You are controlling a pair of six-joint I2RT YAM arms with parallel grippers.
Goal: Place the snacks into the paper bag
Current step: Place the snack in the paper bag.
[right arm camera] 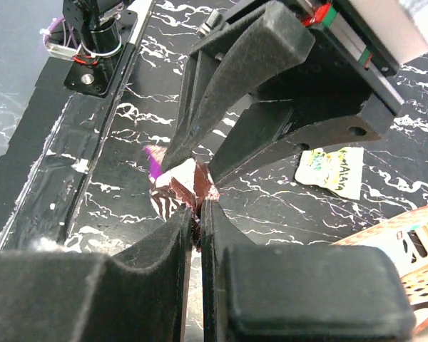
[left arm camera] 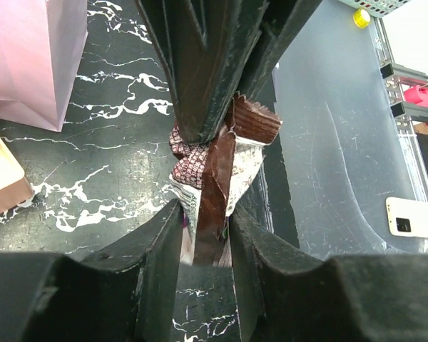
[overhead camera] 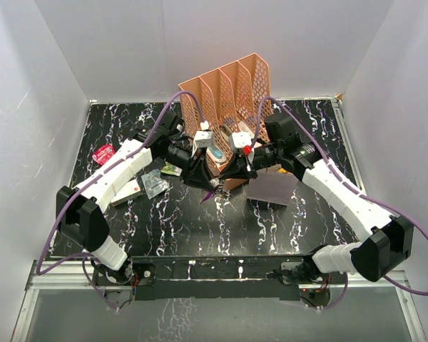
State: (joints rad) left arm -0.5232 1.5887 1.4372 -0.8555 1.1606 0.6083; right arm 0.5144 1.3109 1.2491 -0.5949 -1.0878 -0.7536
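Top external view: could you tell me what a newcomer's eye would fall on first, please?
The left gripper and right gripper meet at the centre, both pinching one brown-wrapped snack. Just behind them stands the peach mesh organiser, with the mauve paper bag beside them on the right.

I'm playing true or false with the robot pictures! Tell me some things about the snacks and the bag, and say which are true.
1. The left gripper and the right gripper both pinch one brown snack packet. True.
2. That packet is already inside the paper bag. False: it is between the grippers, outside the bag.
3. A peach organiser stands at the back. True.
4. The red packet is in a gripper. False: it lies on the table, far left.
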